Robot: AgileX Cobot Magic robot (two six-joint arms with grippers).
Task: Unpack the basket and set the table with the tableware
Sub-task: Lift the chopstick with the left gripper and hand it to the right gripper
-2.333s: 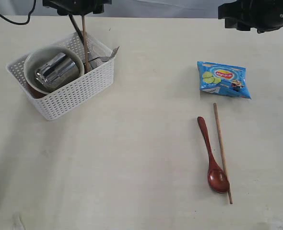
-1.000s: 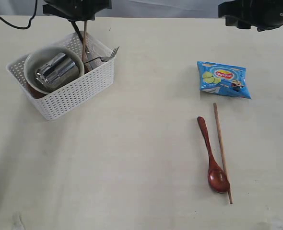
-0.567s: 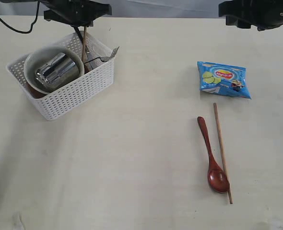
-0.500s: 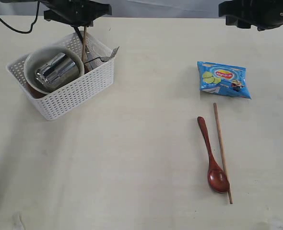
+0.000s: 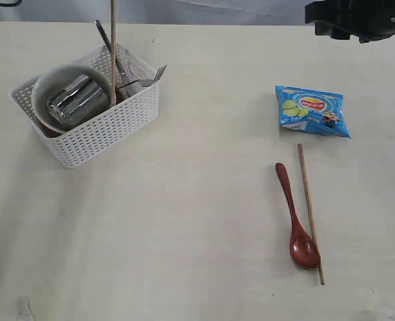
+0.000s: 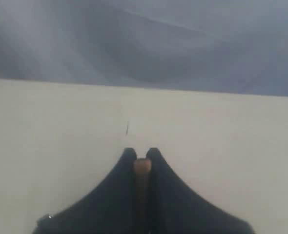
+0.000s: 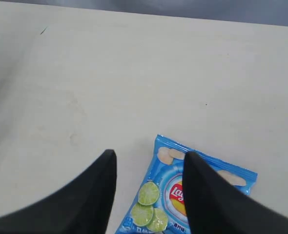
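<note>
Exterior: chopstick [image 5: 112, 53] upright, tip at the bowl [image 5: 58, 73] rim in the basket [image 5: 110, 127]; spoon [image 5: 296, 221] on table [image 5: 184, 221], well right of basket. Left wrist: left gripper [image 6: 141, 155] pinched tight on chopstick end. Right wrist: right gripper [image 7: 150, 157] spread, empty, above snack packet [image 7: 193, 195].

We note the chopstick [image 5: 112, 53] hanging upright from between the jaws of the left gripper [image 6: 142, 152], its lower end down at the basket [image 5: 97, 134] by the rim of the bowl [image 5: 47, 83]. The bowl sits in the basket with the cup [image 5: 67, 101] inside it. The fork [image 5: 149, 78] and knife [image 5: 104, 38] lean in the basket on the chopstick's side toward the right gripper [image 7: 150, 156]. Directly under the right gripper the snack packet [image 5: 311, 110] lies on the table [image 5: 204, 200]; beyond the packet lie the spoon [image 5: 304, 253] and, just beside it on the side away from the left gripper, the second chopstick [image 5: 310, 207].
</note>
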